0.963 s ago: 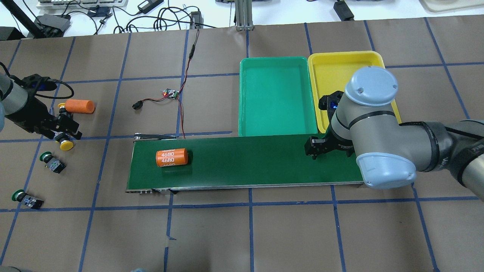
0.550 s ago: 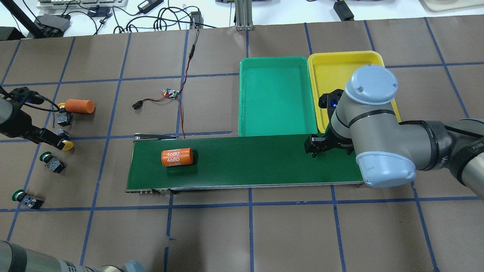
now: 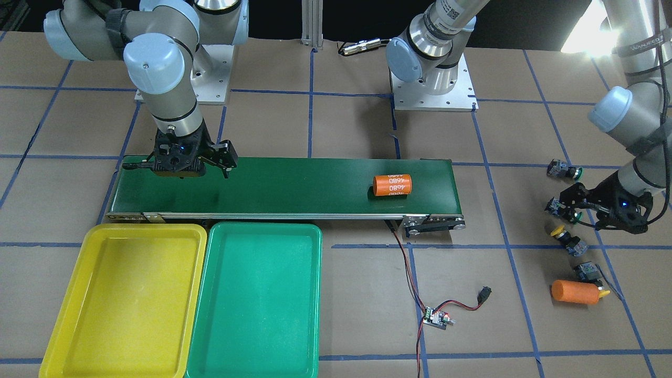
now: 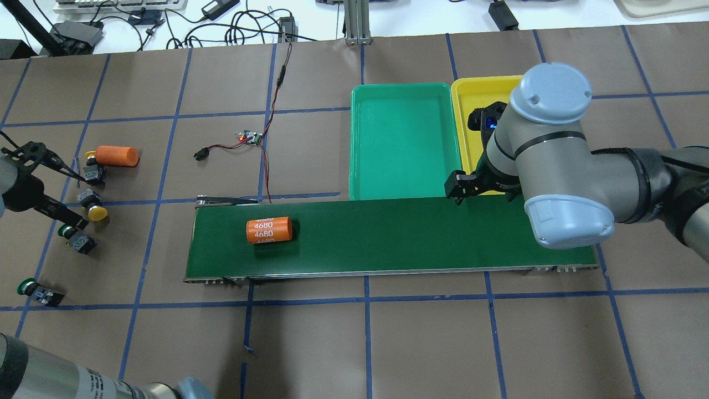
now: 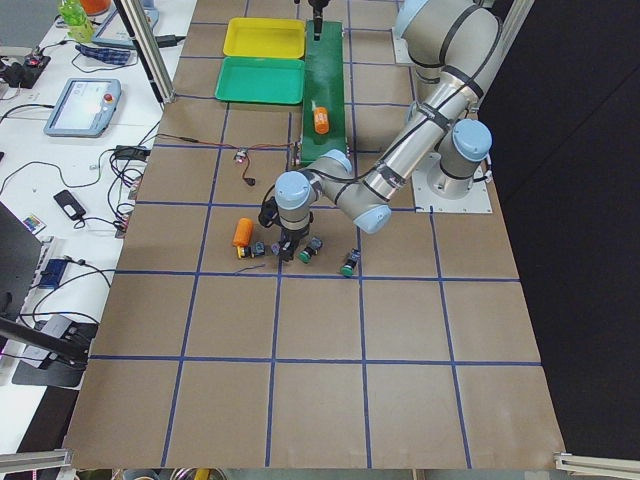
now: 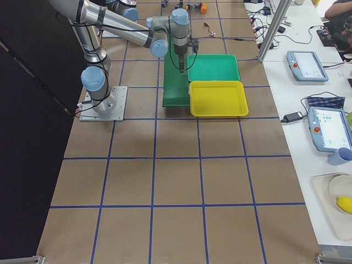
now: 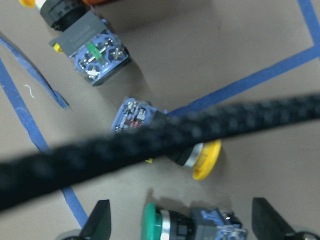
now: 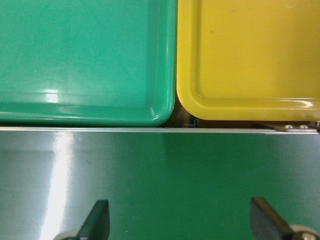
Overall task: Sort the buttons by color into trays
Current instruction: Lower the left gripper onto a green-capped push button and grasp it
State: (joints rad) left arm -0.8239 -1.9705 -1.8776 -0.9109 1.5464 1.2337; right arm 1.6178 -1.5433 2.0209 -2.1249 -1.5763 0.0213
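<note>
We find all four buttons lying on the counter at the robot's left end, well apart from both trays. The left gripper is spread wide and holds nothing. Its wrist view shows only the two fingertips, at the bottom edge. A green button lies on its side between them, clear of both and cut off by that same edge. We cannot tell how high the gripper stands above it.

A blurred black cable crosses the wrist view and hides the middle of a yellow button; only its cap and blue terminal end stick out. A second yellow button lies just beside an orange cylinder, and we cannot tell whether they touch. A second green button lies apart from the rest, nearer the robot.

The right gripper is likewise opened wide with nothing in it. It hangs over the conveyor belt, by the belt's edge next to the trays. From overhead, the right arm covers one finger and much of the yellow tray. The green tray shows whole just beside it. The front-facing view cuts off both trays at its lower edge.

A second orange cylinder, marked 4680, lies on the belt toward its other end. A small circuit board with red and black wires sits on the counter, too small for us to read.
</note>
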